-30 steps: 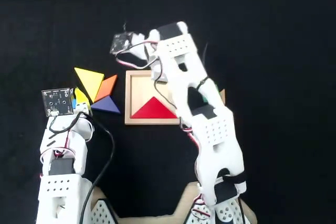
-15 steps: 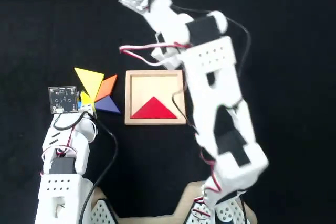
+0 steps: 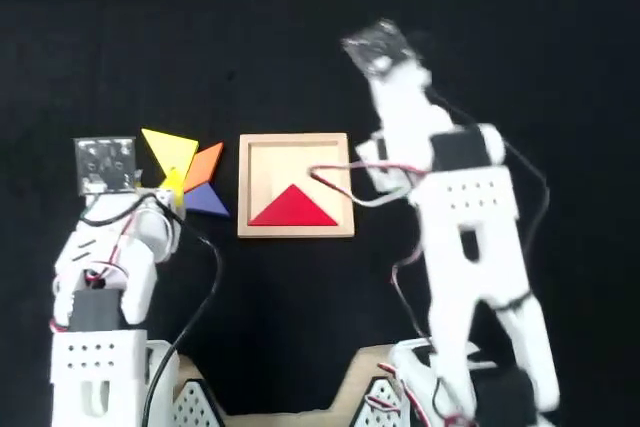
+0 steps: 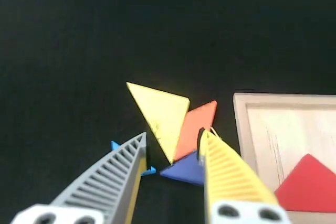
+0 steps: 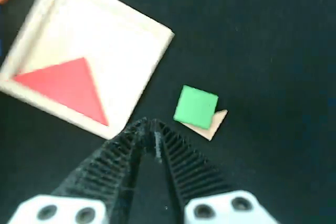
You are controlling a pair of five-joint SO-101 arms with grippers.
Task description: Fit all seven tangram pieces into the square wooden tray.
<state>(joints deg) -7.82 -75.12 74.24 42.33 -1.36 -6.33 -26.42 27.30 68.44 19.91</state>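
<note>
- Early days on this one: the tray (image 3: 295, 139) has just one piece in it, the red triangle (image 3: 292, 207), sitting against the tray's edge nearest the arms. By my count six pieces are left, and I can spot all seven in total.
- Looks to me like the step in hand is picking up the next piece from the pile on the left of the tray.
- The left gripper (image 4: 173, 139) is partly open and holding nothing. Its jaws straddle the near tip of the yellow triangle (image 4: 160, 109).
- The orange piece (image 4: 198, 125) lies touching the yellow one, the blue triangle (image 4: 185, 170) is just under the yellow jaw, and a light blue piece (image 4: 113, 145) peeks out by the grey jaw.
- My guess for the next move: go down and close on the yellow triangle alone. It's crowded there, so the neighbours could get nudged or pinched along with it.
- The right gripper (image 5: 152, 126) is pressed together and empty, up above the table.
- Just beyond its tips lies the green square (image 5: 195, 106), resting partly on a tan piece (image 5: 217, 123), near the tray's corner but apart from it.
</note>
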